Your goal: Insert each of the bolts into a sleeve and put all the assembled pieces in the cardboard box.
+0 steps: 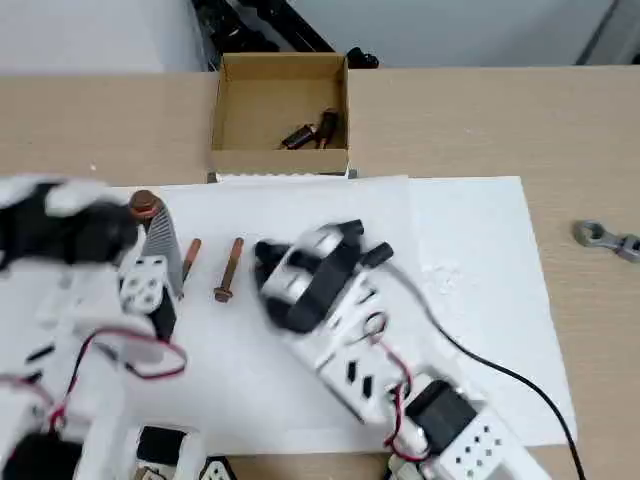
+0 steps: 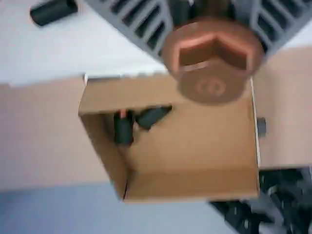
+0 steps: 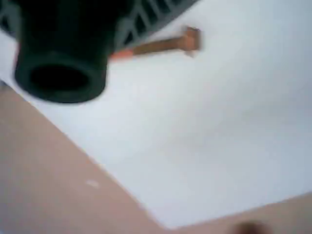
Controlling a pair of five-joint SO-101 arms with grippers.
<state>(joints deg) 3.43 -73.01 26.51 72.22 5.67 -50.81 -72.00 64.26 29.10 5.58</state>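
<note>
My left gripper [image 1: 152, 222] is shut on a copper bolt [image 1: 145, 204], held at the left of the white sheet. In the left wrist view the bolt's hex head [image 2: 212, 58] hangs in front of the open cardboard box [image 2: 195, 185]. Two assembled pieces [image 2: 134, 122] lie inside the box [image 1: 232, 110]. My right gripper [image 1: 268, 262] sits mid-sheet, shut on a black sleeve [image 3: 61, 68] with its bore facing the camera. Two loose bolts, one longer [image 1: 228, 270] and one shorter [image 1: 190, 258], lie between the arms. The longer bolt [image 3: 165, 45] lies just beyond the held sleeve.
A white paper sheet [image 1: 470, 240] covers the middle of the wooden table. Another black sleeve [image 2: 53, 10] lies on the sheet. A metal wrench [image 1: 605, 238] rests on the bare wood at the far right. Dark equipment stands behind the box.
</note>
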